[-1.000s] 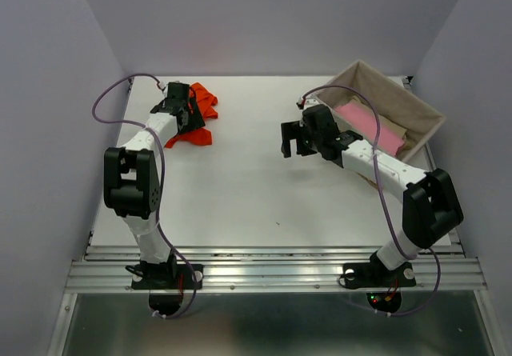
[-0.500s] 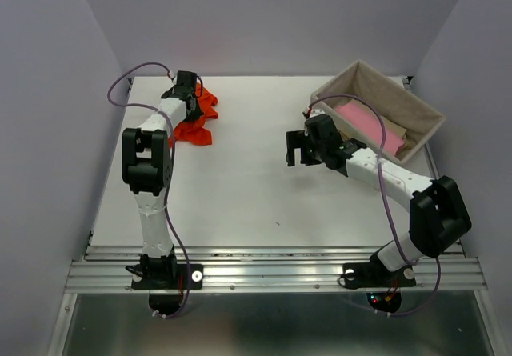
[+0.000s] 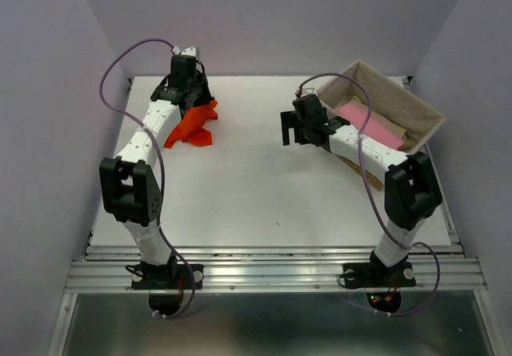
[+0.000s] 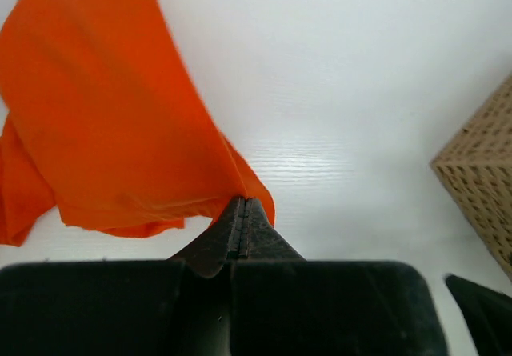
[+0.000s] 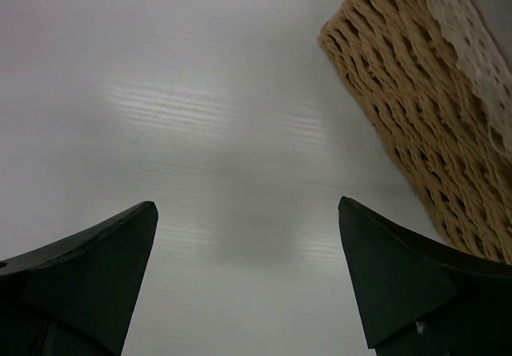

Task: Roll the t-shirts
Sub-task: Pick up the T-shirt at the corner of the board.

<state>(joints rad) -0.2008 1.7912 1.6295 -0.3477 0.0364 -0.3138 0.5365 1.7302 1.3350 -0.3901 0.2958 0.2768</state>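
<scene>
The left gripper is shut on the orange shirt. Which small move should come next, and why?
Probably the left gripper lifts the orange t-shirt and drags it toward the middle of the table: it lies crumpled at the far left edge.

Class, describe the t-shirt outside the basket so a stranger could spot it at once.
On the white table, look to the far left corner, where the left pincer pinches cloth. That crumpled orange-red t-shirt is the only garment outside the basket; the pink t-shirt lies inside.
</scene>
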